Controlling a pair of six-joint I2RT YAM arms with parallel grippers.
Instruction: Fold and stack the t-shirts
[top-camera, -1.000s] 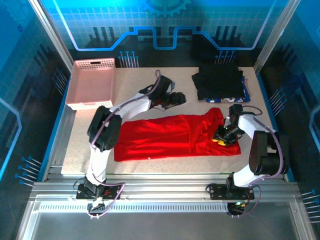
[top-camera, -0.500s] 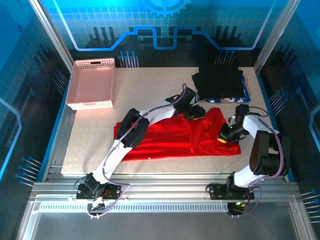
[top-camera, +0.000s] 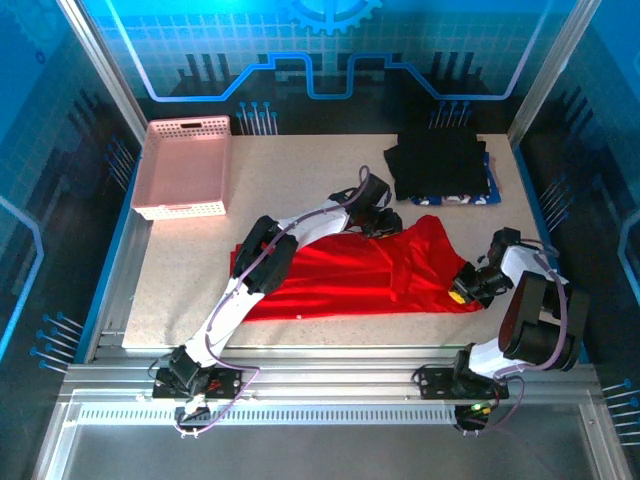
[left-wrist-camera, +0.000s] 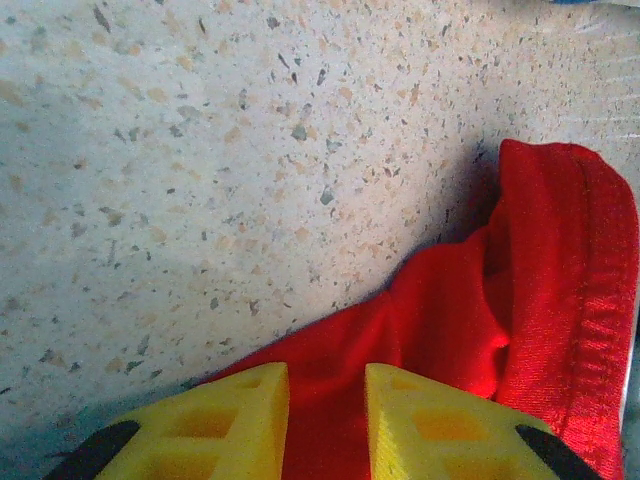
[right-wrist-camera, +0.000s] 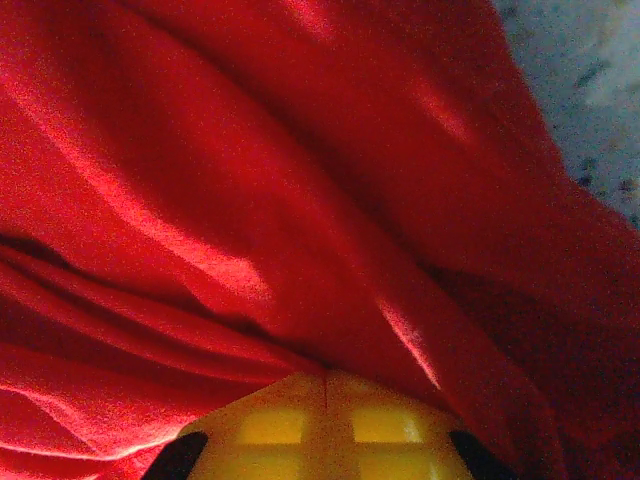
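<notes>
- Left gripper (left-wrist-camera: 327, 420) is seen part open, with a clear gap between its 2 yellow fingers (left-wrist-camera: 235, 420) at the shirt's far edge.
- The right gripper (right-wrist-camera: 325, 425) is pressed fully together at the shirt's near-right corner. Creases run out from its tips, so a thin pinch of cloth is judged to be held.
- The red t-shirt is spread on the table (top-camera: 290, 170) near the middle, with its long axis running left to right.
- Most of the cloth lies to the left of both grippers: leftward of the right gripper, and leftward and nearer than the left gripper.
- Both grippers are placed toward the shirt's right end, and the right arm's base is the nearer to it.
- Which end holds the collar cannot be told.
- The dark folded stack (top-camera: 440, 165) is found at the far right, just beyond the left gripper.
- Any fold is judged to turn on carrying the right end leftward along the long axis.
</notes>
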